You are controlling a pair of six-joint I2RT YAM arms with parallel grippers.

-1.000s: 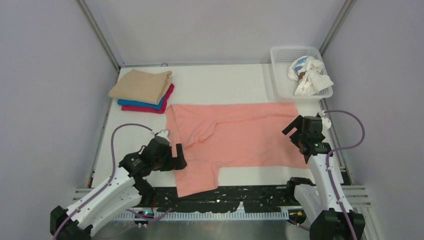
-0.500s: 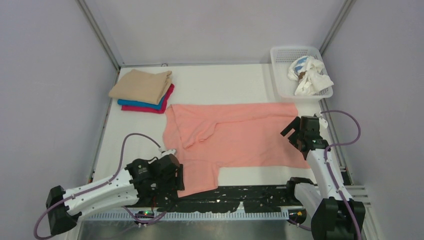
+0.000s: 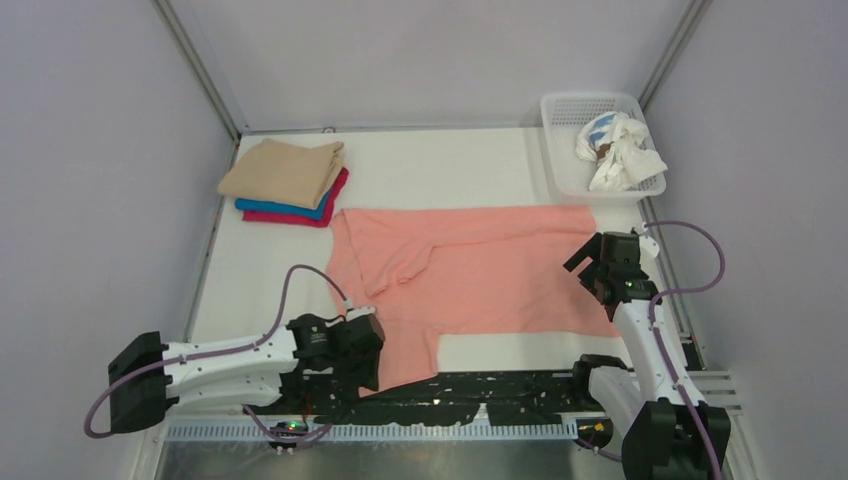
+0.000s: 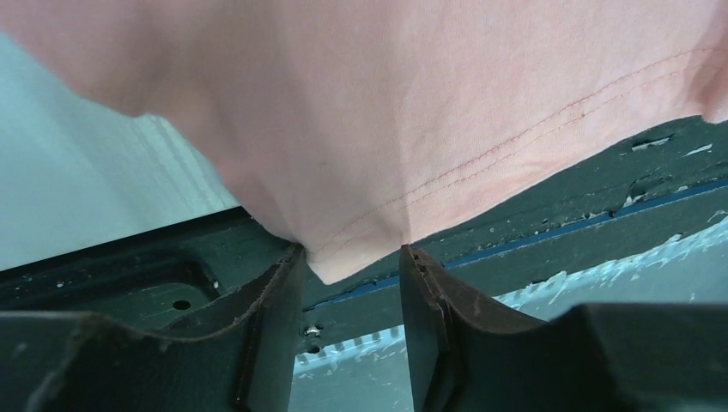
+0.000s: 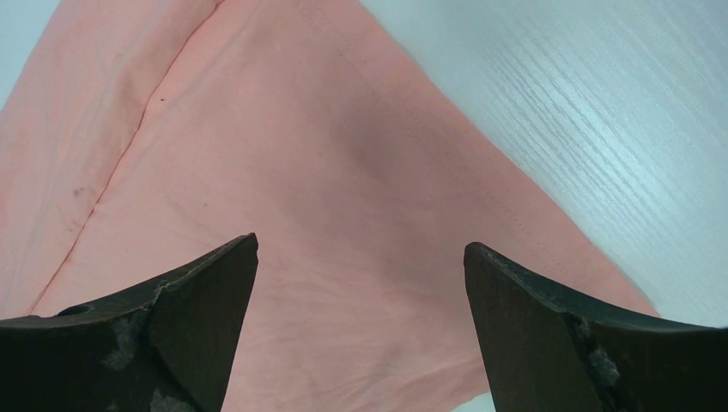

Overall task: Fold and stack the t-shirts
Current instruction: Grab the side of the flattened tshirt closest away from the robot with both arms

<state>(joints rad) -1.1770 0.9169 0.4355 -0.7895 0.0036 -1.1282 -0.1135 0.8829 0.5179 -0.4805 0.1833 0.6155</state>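
Off the far left corner of the salmon-pink shirt (image 3: 480,270), three folded shirts sit stacked on the white worktop (image 3: 430,170): tan (image 3: 283,170) on top, bright blue (image 3: 280,208) under it, magenta (image 3: 335,195) at the bottom. The pink shirt lies spread flat, one sleeve folded in over its left half and a flap at its near left reaching over the worktop's edge onto the dark rail (image 3: 480,385). At that flap's left side the left gripper (image 4: 348,251) lies low, its jaws half spread with the hem's corner between their tips; whether they pinch it I cannot tell. Over the pink shirt's right edge hangs the right gripper (image 5: 360,245), jaws spread wide and clear of the cloth. Beyond the pink shirt's far right corner stands a white basket (image 3: 560,175) holding crumpled white cloth (image 3: 620,150).
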